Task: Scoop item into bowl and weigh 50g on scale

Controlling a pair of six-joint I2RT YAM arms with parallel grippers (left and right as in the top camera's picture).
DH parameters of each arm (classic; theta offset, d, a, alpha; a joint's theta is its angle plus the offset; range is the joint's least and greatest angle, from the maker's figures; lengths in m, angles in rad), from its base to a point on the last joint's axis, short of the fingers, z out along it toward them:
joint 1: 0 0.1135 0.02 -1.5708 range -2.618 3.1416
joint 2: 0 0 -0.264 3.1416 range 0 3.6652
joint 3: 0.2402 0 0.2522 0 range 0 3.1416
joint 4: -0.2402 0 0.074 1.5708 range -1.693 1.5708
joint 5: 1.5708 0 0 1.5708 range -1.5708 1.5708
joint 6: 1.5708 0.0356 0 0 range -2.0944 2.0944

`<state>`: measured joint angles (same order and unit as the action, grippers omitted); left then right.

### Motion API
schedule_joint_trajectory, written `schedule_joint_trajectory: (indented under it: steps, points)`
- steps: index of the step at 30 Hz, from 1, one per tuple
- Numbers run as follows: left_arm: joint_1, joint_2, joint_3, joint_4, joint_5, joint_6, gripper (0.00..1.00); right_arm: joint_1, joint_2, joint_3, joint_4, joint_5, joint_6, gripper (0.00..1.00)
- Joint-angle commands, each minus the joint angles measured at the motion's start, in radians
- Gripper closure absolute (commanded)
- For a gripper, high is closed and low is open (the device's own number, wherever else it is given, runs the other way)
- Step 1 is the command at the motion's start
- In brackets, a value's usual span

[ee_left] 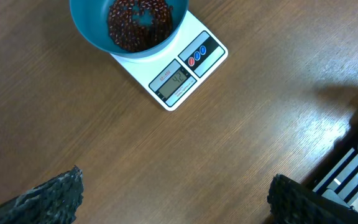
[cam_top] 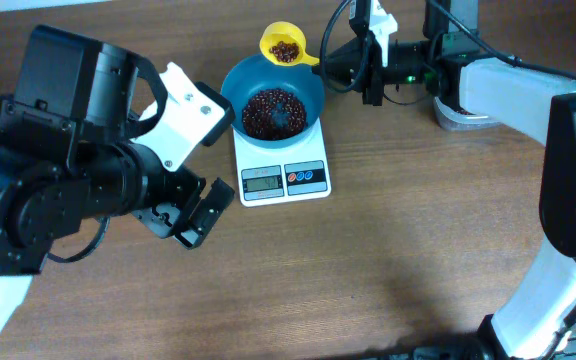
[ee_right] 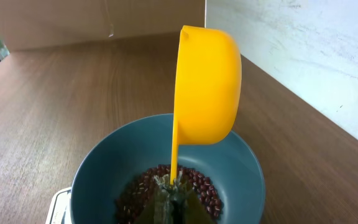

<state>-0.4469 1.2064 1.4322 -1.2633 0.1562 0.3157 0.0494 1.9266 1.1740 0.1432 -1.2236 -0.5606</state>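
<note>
Yellow scoop [cam_top: 284, 47], light and stiff, is pinched by its thin handle [cam_top: 311, 61] in my closed right gripper [cam_top: 334, 68] over the far rim of the bowl [cam_top: 314, 96] on the scale [cam_top: 283, 180], whose glossy loose beans [cam_top: 273, 112] will likely pour fast and roll; my left gripper [cam_top: 194, 214] hangs wide open.

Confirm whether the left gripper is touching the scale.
Apart. The left wrist view shows a wide stretch of bare table between the open left gripper and the scale.
</note>
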Motion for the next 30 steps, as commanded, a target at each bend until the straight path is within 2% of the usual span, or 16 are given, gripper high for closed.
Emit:
schedule_joint_trajectory:
  steps: [1,30]
  points:
    - [-0.004,0.003,-0.006,0.002,-0.007,0.015,0.01,0.009,0.006,0.004,0.003,-0.021,-0.013,0.96]
    - [-0.004,0.003,-0.006,0.002,-0.007,0.015,0.01,0.010,0.012,0.005,0.006,-0.009,-0.061,0.96]
